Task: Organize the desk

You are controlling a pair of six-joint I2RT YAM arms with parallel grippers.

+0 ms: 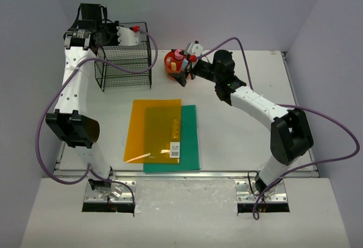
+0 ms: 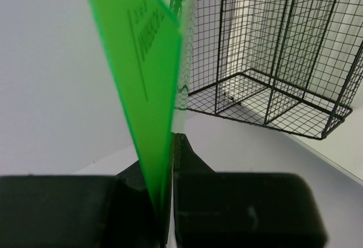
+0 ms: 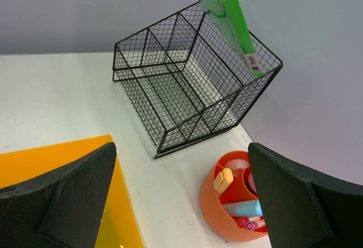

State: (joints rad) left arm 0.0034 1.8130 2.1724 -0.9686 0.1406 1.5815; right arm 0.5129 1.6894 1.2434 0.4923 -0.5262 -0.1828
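Note:
On the white desk (image 1: 244, 146), a black wire basket (image 1: 125, 61) stands at the back left. My left gripper (image 1: 123, 35) hangs over the basket's top, shut on a thin green plastic folder (image 2: 142, 61) that stands edge-on between its fingers (image 2: 187, 157). From the right wrist, the green folder (image 3: 227, 15) leans against the upper rim of the basket (image 3: 187, 89). My right gripper (image 1: 184, 69) stands open with nothing in it, just above and beside an orange pen holder (image 1: 173, 62) filled with markers. The holder (image 3: 227, 211) lies close to the right finger (image 3: 306, 197).
An orange folder (image 1: 153, 130) lies flat mid-desk on top of a teal folder (image 1: 191, 146), near the front edge. Pale grey walls close in the desk at the back and both sides. Purple cables loop beside each arm.

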